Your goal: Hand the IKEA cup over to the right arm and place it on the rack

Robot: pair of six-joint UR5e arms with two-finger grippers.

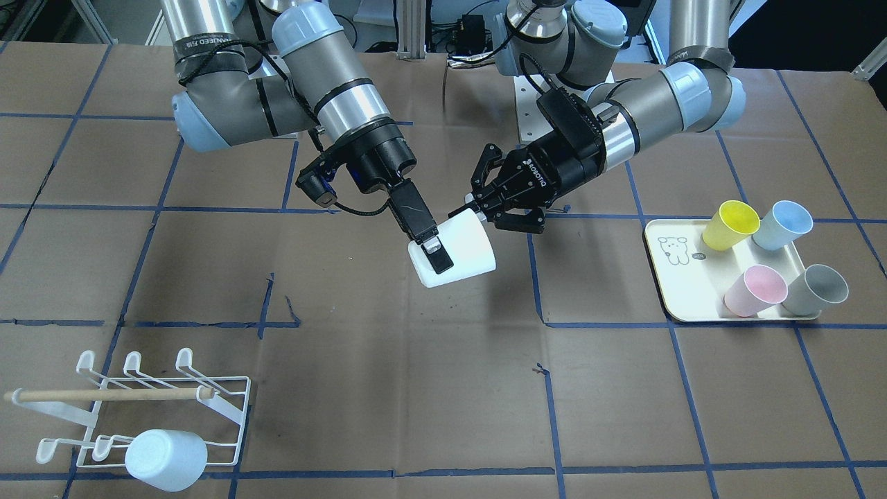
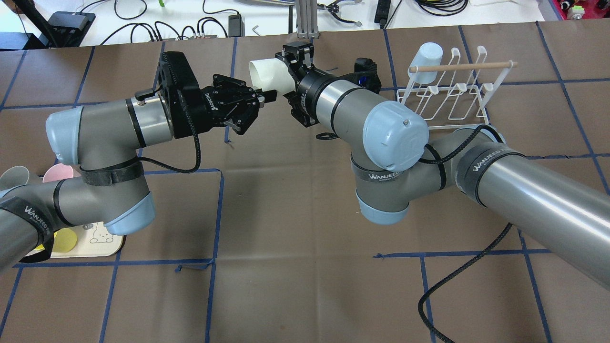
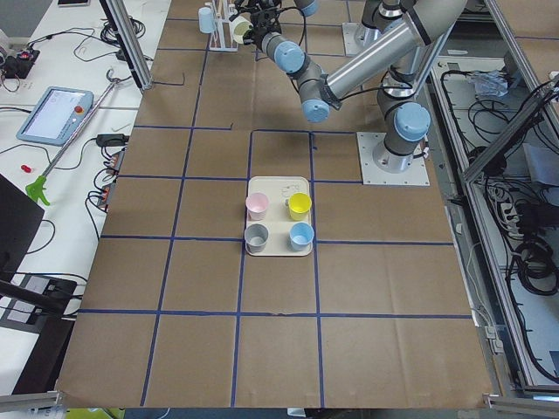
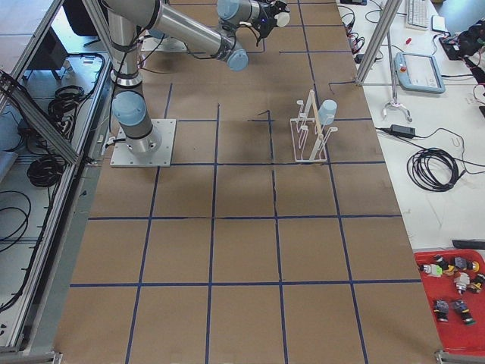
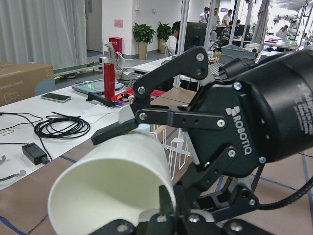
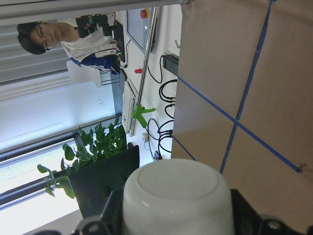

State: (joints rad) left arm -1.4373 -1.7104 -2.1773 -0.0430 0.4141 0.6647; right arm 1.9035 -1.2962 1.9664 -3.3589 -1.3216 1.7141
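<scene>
The white IKEA cup [image 1: 463, 258] hangs on its side above the middle of the table. My right gripper [image 1: 431, 251] is shut on its body near the base, and the right wrist view shows the cup's base [image 6: 178, 196] between the fingers. My left gripper [image 1: 490, 212] is shut on the cup's rim, with one finger [image 5: 115, 131] just over the rim's outside. The cup [image 2: 266, 72] lies between both grippers in the overhead view. The white wire rack [image 1: 208, 388] with its wooden dowel stands at the table's corner on my right side.
A pale blue cup [image 1: 166, 459] hangs mouth-down on a front prong of the rack [image 2: 452, 97]. On my left side a cream tray [image 1: 675, 284] with a bear drawing holds several coloured cups, among them a yellow one [image 1: 731, 223]. Brown paper with blue tape lines covers the table.
</scene>
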